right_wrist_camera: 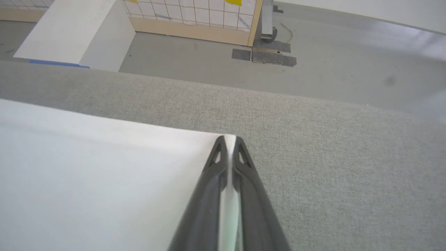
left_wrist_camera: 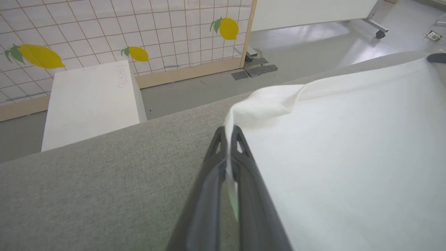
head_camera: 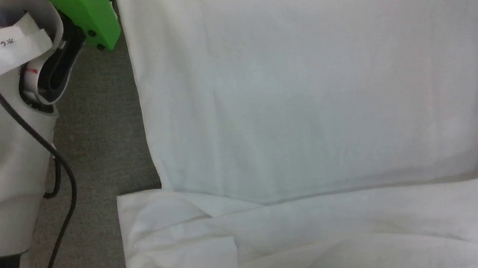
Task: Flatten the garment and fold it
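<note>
Currently left gripper (left_wrist_camera: 228, 134) pinches a lifted edge of the garment (head_camera: 317, 95), right gripper (right_wrist_camera: 229, 141) is clamped on a flat corner, rest lies spread on the grey tabletop (head_camera: 99, 139), near end rumpled.

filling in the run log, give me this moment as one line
left hand: shut on white shirt edge | right hand: shut on its corner | shirt: far end held up off grey table, near end rumpled

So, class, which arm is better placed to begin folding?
Probably right: the right gripper is shut on a flat corner of the garment; the left gripper pinches an edge beside a rumpled hump.
</note>
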`<state>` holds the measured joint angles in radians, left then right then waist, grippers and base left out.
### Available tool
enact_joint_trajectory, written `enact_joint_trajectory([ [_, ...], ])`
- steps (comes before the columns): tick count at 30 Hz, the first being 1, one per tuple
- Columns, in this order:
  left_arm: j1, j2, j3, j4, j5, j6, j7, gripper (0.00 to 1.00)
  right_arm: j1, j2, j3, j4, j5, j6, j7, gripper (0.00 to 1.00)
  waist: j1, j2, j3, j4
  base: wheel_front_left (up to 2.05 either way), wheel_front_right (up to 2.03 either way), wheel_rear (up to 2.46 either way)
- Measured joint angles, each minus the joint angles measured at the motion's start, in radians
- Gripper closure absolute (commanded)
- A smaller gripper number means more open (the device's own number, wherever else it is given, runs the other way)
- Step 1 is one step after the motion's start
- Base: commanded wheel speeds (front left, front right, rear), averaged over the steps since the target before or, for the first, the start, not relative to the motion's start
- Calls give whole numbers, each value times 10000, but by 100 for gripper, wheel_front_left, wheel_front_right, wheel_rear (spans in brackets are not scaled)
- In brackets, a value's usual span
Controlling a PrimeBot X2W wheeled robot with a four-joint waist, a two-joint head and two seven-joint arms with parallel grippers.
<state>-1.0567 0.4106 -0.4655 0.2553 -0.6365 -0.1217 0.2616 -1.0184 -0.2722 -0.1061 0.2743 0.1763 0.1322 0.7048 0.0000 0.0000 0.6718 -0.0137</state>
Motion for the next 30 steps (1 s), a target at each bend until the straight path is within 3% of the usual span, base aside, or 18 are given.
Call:
enact_joint_trajectory([
  [8,-49,8,119,288,268,81,-840,100,-102,-58,151,441,125,0,-1133,100,0,0,-870,-31,0,0,0],
  [16,506,153,125,159,199,82,-1101,100,334,-267,362,362,621,0,-1329,100,0,0,-1887,49,0,0,0],
  [24,2265,656,-2,-1070,-17,104,-1425,100,2159,-466,568,-1170,1714,0,-1135,100,0,0,-2933,227,0,0,0],
  [30,4181,1262,25,-2901,-86,545,-1716,100,4196,-332,155,-2993,2389,0,-803,100,-1,0,-3604,306,0,0,0],
])
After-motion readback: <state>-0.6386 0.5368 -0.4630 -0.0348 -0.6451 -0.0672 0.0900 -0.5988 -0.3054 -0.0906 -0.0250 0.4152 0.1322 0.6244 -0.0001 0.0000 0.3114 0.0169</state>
